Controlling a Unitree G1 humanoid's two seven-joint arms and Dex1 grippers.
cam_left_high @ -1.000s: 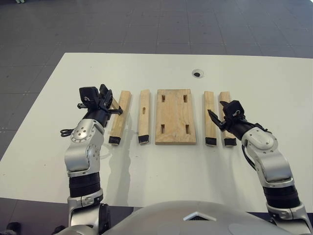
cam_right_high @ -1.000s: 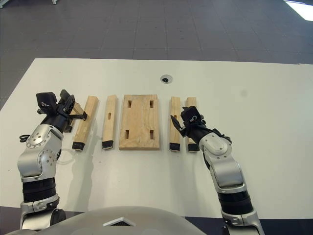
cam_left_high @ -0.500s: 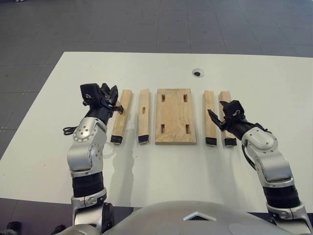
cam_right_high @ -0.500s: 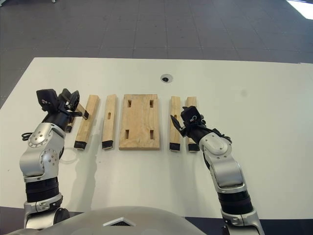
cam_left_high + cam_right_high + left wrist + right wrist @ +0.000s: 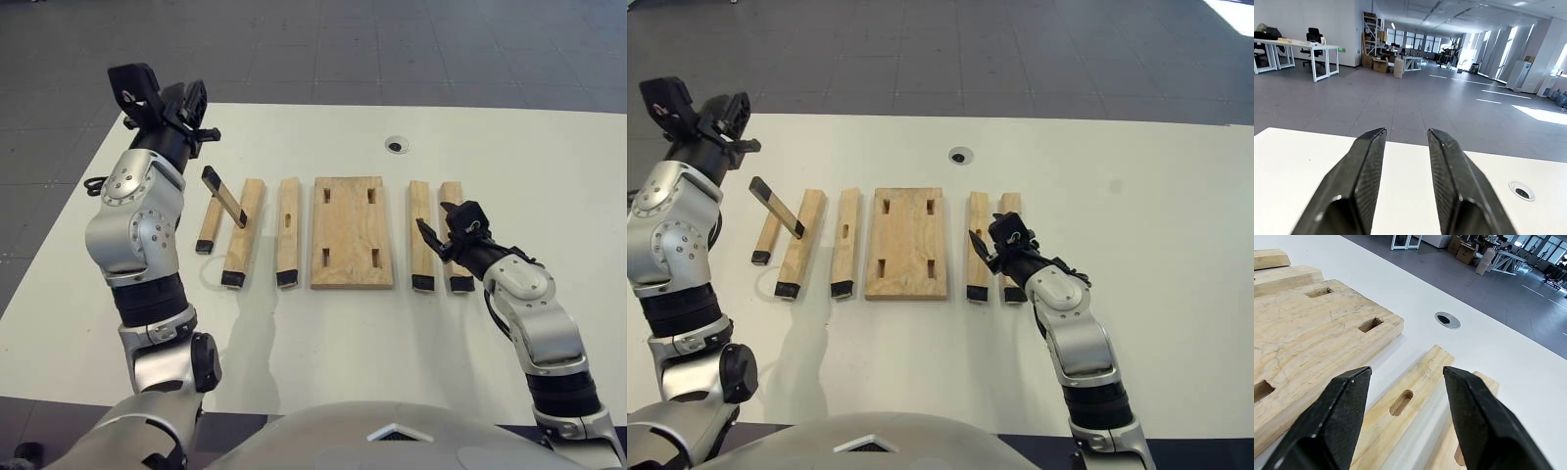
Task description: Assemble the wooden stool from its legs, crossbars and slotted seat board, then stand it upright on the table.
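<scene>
- Left eye view: the left gripper (image 5: 192,110) hangs high over the far left corner of the table (image 5: 549,147), unclenched and holding nothing. The seat board (image 5: 346,235) lies flat mid-table. Toward the left edge lie the inner left leg (image 5: 287,230) and the outer left leg (image 5: 241,240). Toward the right edge lie the inner right leg (image 5: 419,211) and the outer right leg (image 5: 450,196). The right gripper (image 5: 433,240) sits low over the right pair, spread wide and empty, and hides part of the outer one's near half.
- Left of the outer left leg lies a flat crossbar (image 5: 207,227). A skew crossbar (image 5: 224,197) slants from a dark tip onto that leg; it seems propped on it, though I cannot be sure.
- Right eye view: a hole (image 5: 961,156) sits near the far edge, beyond the seat board.
- Left wrist view: two black fingers (image 5: 1364,181) stand apart over bare table, their roots cut off at the picture's edge.
- Right wrist view: the parted fingers (image 5: 1342,416) straddle the slotted inner right leg. One finger hides part of the outer right leg, and the seat board is cut off at the edge.
- Since a second ago, the left arm has risen from low beside the outer left leg to the far left corner. This has uncovered both crossbars. The right arm has not moved.
</scene>
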